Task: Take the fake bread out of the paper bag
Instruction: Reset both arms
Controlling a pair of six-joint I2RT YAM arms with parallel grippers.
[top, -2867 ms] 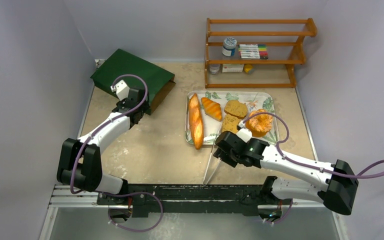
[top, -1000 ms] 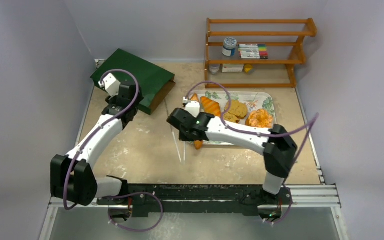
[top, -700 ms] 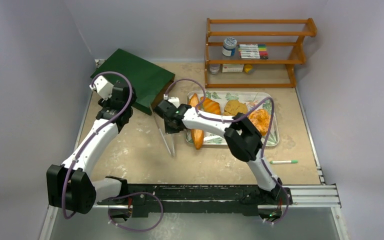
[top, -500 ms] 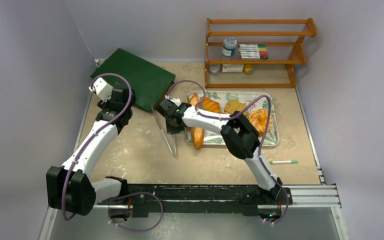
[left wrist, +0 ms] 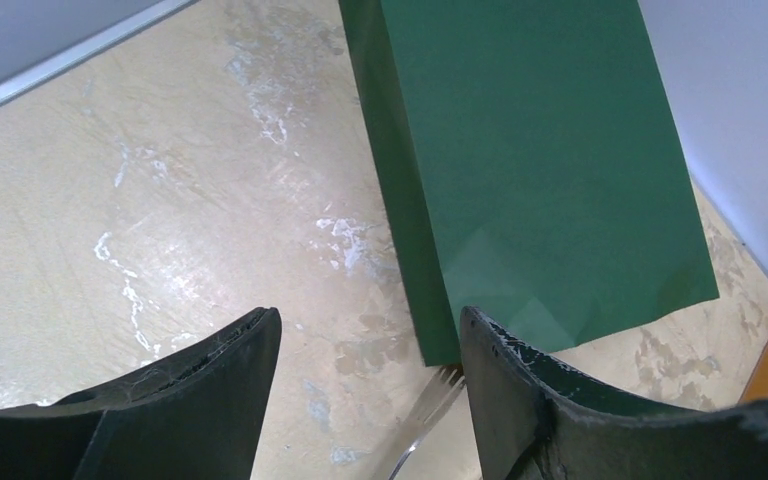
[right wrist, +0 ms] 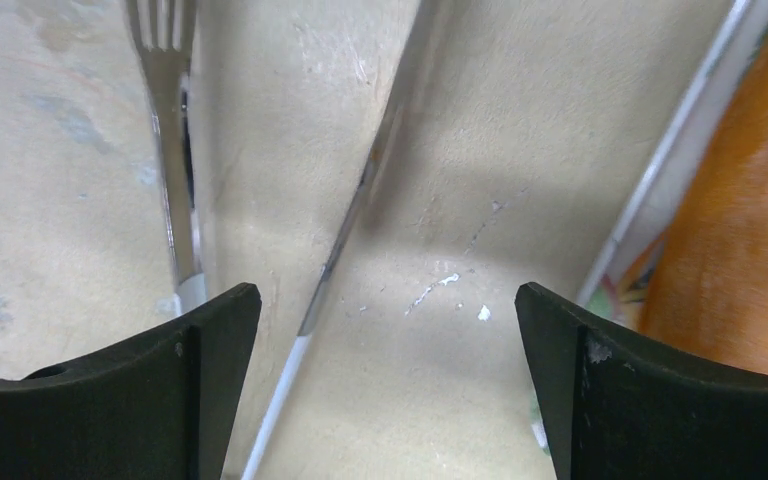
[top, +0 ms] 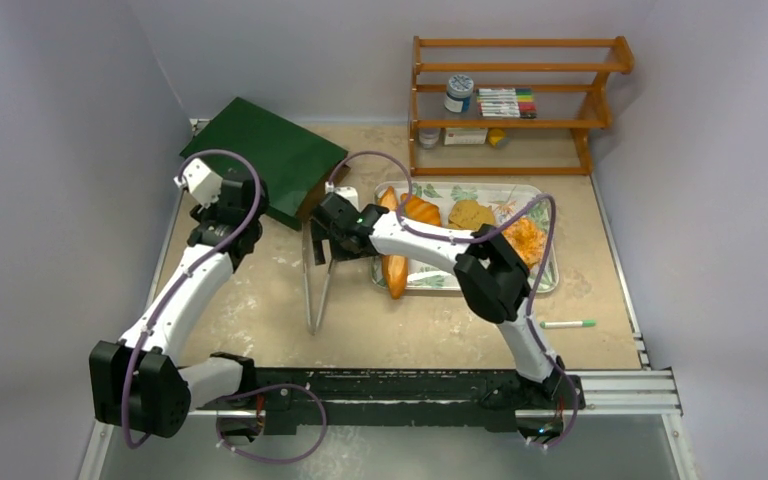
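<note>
The green bag [top: 270,158] lay flat just ahead of the left gripper [left wrist: 368,320], whose jaws stood wide apart and empty. The tray [top: 422,276] beside the right gripper [right wrist: 387,295] held the bread [top: 393,270] — baguette nearest. Metal tongs [top: 312,285] lay directly beneath that gripper — its jaws spread, holding nothing.

Green paper bag [top: 265,150] lies flat; fake bread [top: 393,268] rests on tray [top: 425,274].
</note>
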